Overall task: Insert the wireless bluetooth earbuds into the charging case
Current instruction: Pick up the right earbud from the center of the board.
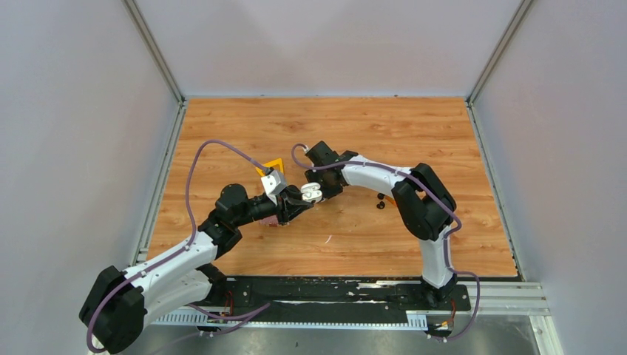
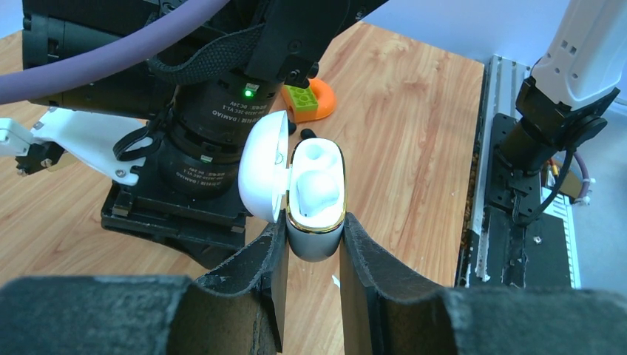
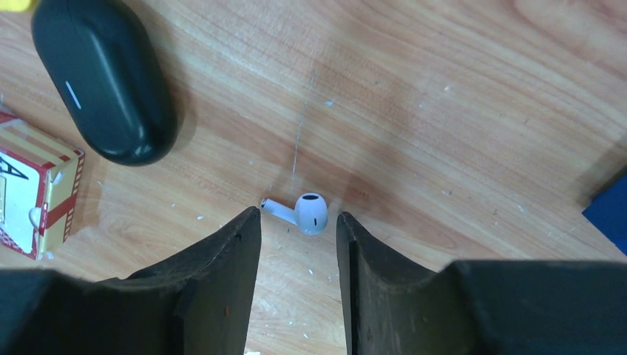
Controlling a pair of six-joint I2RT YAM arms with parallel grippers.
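The one small white stemmed plastic earbud (image 3: 310, 213) in view lies flat on the wooden table (image 3: 444, 111). It sits in the gap between the two black fingertips of the right gripper (image 3: 296, 214), just past their ends, stem toward the left finger and rounded dark-mouthed head nearer the right one. It seems clear of both fingers, though the stem tip comes very close to the left one.

The small white rounded-square plastic charging case (image 2: 316, 222) stands upright between the fingers of the left gripper (image 2: 314, 233), held up off the table. Its hinged lid (image 2: 264, 174) is swung open to the case's left.

The inside of the case shows only pale moulded shapes behind a thin gold rim, and whether an earbud sits in there cannot be told. The case's lower end is sunk between the left fingers. From overhead the case (image 1: 312, 192) is a small white spot where the two arms meet, and the right fingertips are hard to pick out beside it. Beyond the case sits an orange piece with a green brick (image 2: 307, 100), partly cut off by the right arm's black wrist. The right wrist view also catches a black oval pebble-like object (image 3: 103, 81) and a small red-and-white cardboard box (image 3: 33, 192), cut off at the frame's edge.

The left jaws are clenched on the case's lower sides. The right jaws are parted, holding nothing.
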